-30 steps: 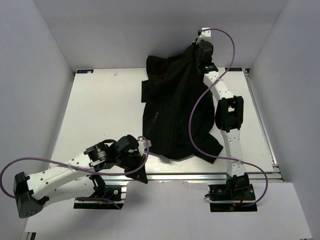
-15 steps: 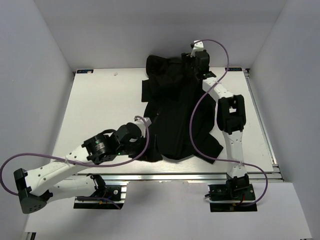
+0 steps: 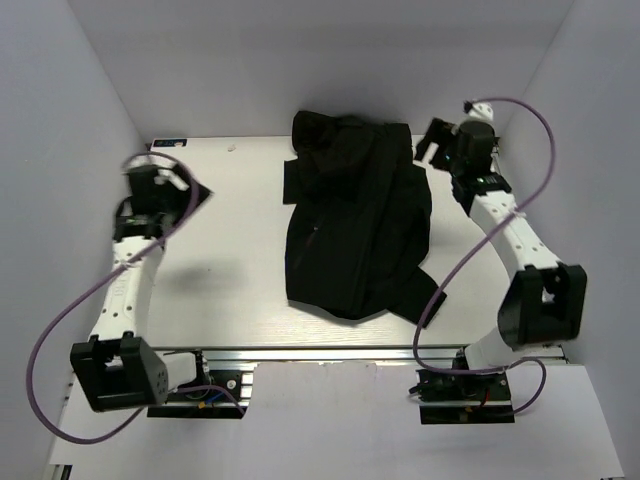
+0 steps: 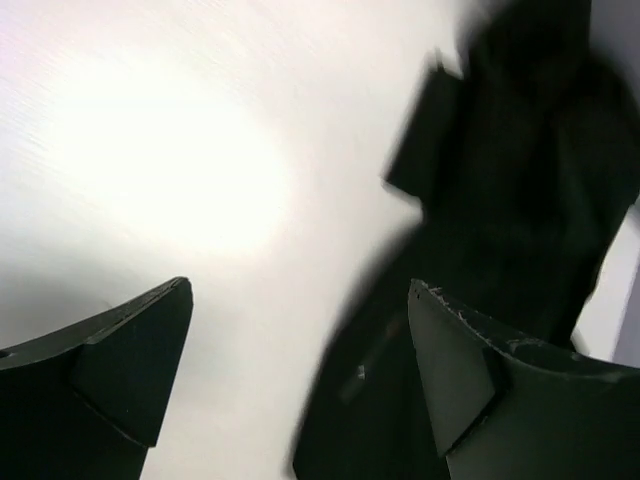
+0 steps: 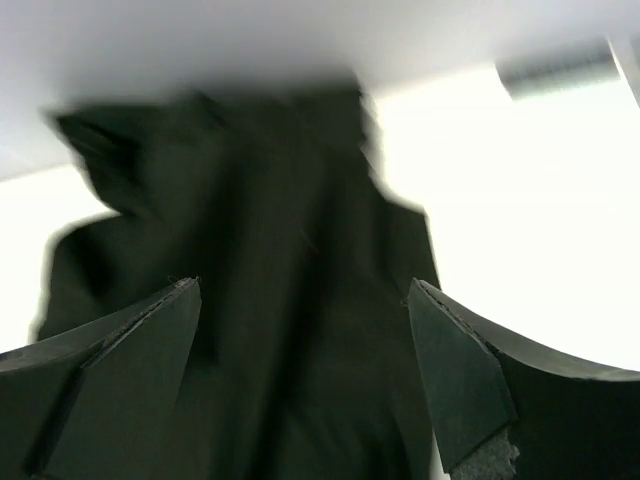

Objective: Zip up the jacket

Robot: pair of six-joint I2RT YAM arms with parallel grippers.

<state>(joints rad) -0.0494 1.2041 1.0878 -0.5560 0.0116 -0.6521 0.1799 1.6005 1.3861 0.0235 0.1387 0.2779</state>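
Evidently neither arm was working the fabric. The jacket (image 3: 355,230) lay rumpled on the table (image 3: 220,280), spreading from the centre toward twelve o'clock, with a sleeve trailing toward five o'clock. The left gripper (image 3: 195,193) hung at about ten o'clock, well apart from the cloth, jaws spread wide and empty. The right gripper (image 3: 428,142) hung at about one o'clock, near the collar end, likewise spread and holding nothing. The black cloth hid the zipper line, so whether any teeth were joined could not be told. Judging by the released jaws, either the zipping was finished or a grip had yet to be taken.
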